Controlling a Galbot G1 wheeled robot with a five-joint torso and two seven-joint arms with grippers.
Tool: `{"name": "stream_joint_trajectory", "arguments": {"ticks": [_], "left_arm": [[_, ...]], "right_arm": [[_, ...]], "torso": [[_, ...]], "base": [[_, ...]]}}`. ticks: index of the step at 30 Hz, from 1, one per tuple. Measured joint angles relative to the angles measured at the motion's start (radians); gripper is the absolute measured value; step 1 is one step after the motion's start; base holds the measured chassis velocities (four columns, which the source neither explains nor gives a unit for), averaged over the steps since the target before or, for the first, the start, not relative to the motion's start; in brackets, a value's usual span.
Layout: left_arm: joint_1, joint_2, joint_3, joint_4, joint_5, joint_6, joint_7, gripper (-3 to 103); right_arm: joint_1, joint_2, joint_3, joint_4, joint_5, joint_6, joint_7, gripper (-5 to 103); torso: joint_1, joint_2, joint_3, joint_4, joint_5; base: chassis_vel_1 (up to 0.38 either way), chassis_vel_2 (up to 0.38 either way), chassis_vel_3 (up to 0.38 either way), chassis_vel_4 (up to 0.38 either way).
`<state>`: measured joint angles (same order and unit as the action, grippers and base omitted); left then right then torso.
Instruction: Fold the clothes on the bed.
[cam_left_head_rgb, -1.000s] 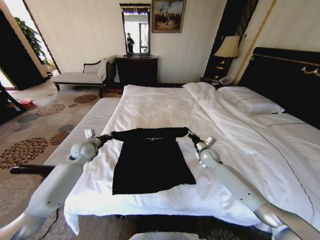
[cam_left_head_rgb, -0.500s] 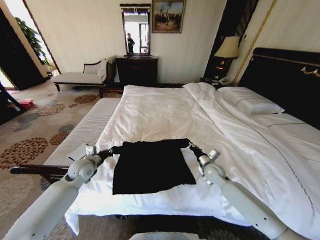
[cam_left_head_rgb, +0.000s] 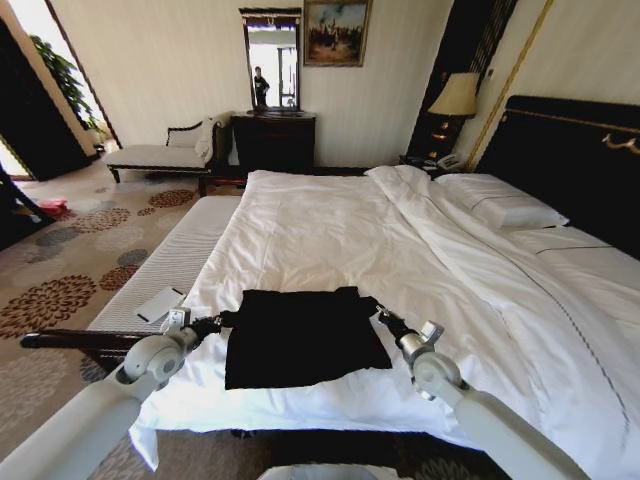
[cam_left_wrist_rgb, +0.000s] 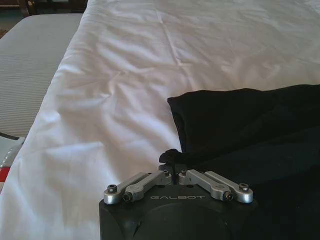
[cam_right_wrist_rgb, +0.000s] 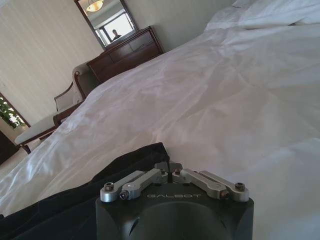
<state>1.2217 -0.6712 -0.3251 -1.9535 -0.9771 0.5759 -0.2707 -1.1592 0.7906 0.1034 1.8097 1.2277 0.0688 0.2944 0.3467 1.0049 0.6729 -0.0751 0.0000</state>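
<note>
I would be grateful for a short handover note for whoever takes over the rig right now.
Left gripper: shut on the left corner of the T-shirt's folded edge.
Right gripper: shut on the right corner of the same edge.
T-shirt: on the white bed, near the foot edge, doubled over on itself, lettering hidden.
Done: the top part is folded down over the lower part.
Left: lay the edge down, release, then any further folds.

The T-shirt (cam_left_head_rgb: 300, 335) lies doubled over, its chest lettering hidden, and the bed (cam_left_head_rgb: 560, 330) runs off the right edge.
</note>
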Motion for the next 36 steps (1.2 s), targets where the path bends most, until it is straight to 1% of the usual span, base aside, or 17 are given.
{"name": "stream_joint_trajectory", "arguments": {"ticks": [5, 6, 8, 9, 15, 17, 18, 21, 23, 24, 25, 27, 29, 30, 31, 33, 36], "left_arm": [[0.019, 0.004, 0.001, -0.013, 0.002, 0.003, -0.005, 1], [0.034, 0.011, -0.006, -0.024, 0.002, 0.006, -0.008, 1], [0.045, 0.016, -0.012, -0.032, 0.002, 0.007, -0.009, 0], [0.054, 0.019, -0.016, -0.039, 0.002, 0.008, -0.010, 0], [0.135, 0.035, -0.119, -0.093, -0.034, 0.008, -0.012, 28], [0.132, 0.031, -0.136, -0.094, -0.048, 0.008, -0.015, 32], [0.119, 0.024, -0.152, -0.092, -0.069, 0.011, -0.017, 32], [-0.020, -0.018, -0.167, -0.038, -0.178, 0.048, -0.068, 49], [-0.052, -0.029, -0.164, -0.022, -0.203, 0.057, -0.085, 55], [-0.124, -0.057, -0.148, 0.015, -0.259, 0.082, -0.112, 60], [-0.167, -0.080, -0.130, 0.043, -0.287, 0.104, -0.119, 66], [-0.195, -0.096, -0.113, 0.063, -0.295, 0.118, -0.122, 66], [-0.246, -0.131, -0.075, 0.115, -0.289, 0.137, -0.116, 76], [-0.280, -0.159, -0.048, 0.166, -0.276, 0.148, -0.103, 81], [-0.300, -0.176, -0.033, 0.200, -0.272, 0.154, -0.095, 87], [-0.315, -0.187, -0.024, 0.224, -0.270, 0.157, -0.088, 87], [-0.388, -0.252, 0.010, 0.344, -0.272, 0.163, -0.035, 99]], "right_arm": [[-0.013, -0.003, 0.006, 0.000, -0.008, -0.014, 0.007, -3], [-0.016, -0.003, 0.010, 0.000, -0.014, -0.017, 0.015, 7], [-0.020, -0.004, 0.011, 0.001, -0.016, -0.019, 0.016, 7], [-0.023, -0.005, 0.013, 0.004, -0.016, -0.020, 0.017, 12], [-0.079, -0.035, 0.052, 0.072, -0.004, -0.027, 0.029, 38], [-0.080, -0.037, 0.059, 0.077, -0.001, -0.028, 0.029, 38], [-0.077, -0.037, 0.068, 0.082, 0.007, -0.029, 0.030, 44], [-0.012, -0.027, 0.085, 0.069, 0.049, -0.042, 0.046, 61], [0.004, -0.022, 0.086, 0.062, 0.058, -0.046, 0.050, 61], [0.045, -0.008, 0.086, 0.041, 0.071, -0.054, 0.057, 71], [0.069, 0.001, 0.081, 0.026, 0.074, -0.058, 0.059, 71], [0.085, 0.007, 0.075, 0.015, 0.074, -0.060, 0.061, 77], [0.109, 0.019, 0.062, -0.003, 0.076, -0.065, 0.066, 82], [0.122, 0.027, 0.054, -0.016, 0.076, -0.068, 0.068, 93], [0.127, 0.030, 0.051, -0.024, 0.076, -0.070, 0.068, 93], [0.129, 0.031, 0.049, -0.029, 0.075, -0.071, 0.068, 97], [0.134, 0.042, 0.047, -0.065, 0.072, -0.075, 0.068, 100]], "torso": [[0.000, 0.000, 0.000, -0.0004, 0.0001], [0.000, 0.000, 0.000, -0.0004, -0.0001], [0.000, 0.000, 0.000, -0.0003, 0.0000], [0.000, 0.000, 0.000, -0.0002, 0.0002], [0.000, 0.000, 0.000, -0.0002, 0.0000], [0.000, 0.000, 0.000, -0.0003, 0.0001], [0.000, 0.000, 0.000, 0.0000, 0.0001], [0.000, 0.000, 0.000, 0.0000, -0.0002], [0.000, 0.000, 0.000, -0.0001, -0.0001], [0.000, 0.000, 0.000, -0.0003, 0.0004], [0.000, 0.000, 0.000, -0.0003, 0.0000], [0.000, 0.000, 0.000, -0.0003, -0.0001], [0.000, 0.000, 0.000, 0.0000, 0.0004], [0.000, 0.000, 0.000, -0.0002, 0.0002], [0.000, 0.000, 0.000, -0.0002, -0.0003], [0.000, 0.000, 0.000, -0.0001, -0.0002], [0.000, 0.000, 0.000, -0.0003, -0.0001]], "base": [[0.000, 0.000, 0.000, 0.000], [0.000, 0.000, 0.000, 0.000], [0.000, 0.000, 0.000, 0.000], [0.000, 0.000, 0.000, 0.000], [0.000, 0.000, 0.000, 0.000], [0.000, 0.000, 0.000, 0.000], [0.000, 0.000, 0.000, 0.000], [0.000, 0.000, 0.000, 0.000], [0.000, 0.000, 0.000, 0.000], [0.000, 0.000, 0.000, 0.000], [0.000, 0.000, 0.000, 0.000], [0.000, 0.000, 0.000, 0.000], [0.000, 0.000, 0.000, 0.000], [0.000, 0.000, 0.000, 0.000], [0.000, 0.000, 0.000, 0.000], [0.000, 0.000, 0.000, 0.000], [0.000, 0.000, 0.000, 0.000]]}}
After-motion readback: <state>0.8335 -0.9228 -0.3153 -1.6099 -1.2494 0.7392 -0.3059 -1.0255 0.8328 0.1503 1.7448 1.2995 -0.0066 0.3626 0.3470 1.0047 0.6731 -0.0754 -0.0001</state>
